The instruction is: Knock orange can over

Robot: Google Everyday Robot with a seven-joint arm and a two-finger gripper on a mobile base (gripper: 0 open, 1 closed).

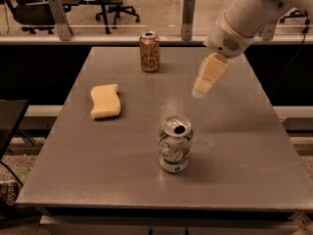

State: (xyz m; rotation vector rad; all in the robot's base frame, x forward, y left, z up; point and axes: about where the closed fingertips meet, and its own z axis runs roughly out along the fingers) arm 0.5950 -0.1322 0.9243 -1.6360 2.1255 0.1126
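nearest to me is the front edge of the grey tabletop. on it, closer to me than my claw and a little to its left in the view, a white-and-green can stands upright with its silver top opened. it is apart from the claw.

further back, well off to the left of the claw, a pale yellow sponge lies flat on the tabletop.

my claw hangs over the right-hand middle of the tabletop. it is tilted, with its tip pointing down and toward the left of the view. from here it reads as one pale wedge, and i cannot tell whether it is released or clenched. the white arm climbs from it to the upper right.

the orange can is beyond the claw and to its left. it stands upright near the far edge of the tabletop, silver top up and pale lettering on its side. it is well apart from the claw, with bare tabletop between them.

past the far edge, behind the claw and the can, there are grey posts and office chairs.
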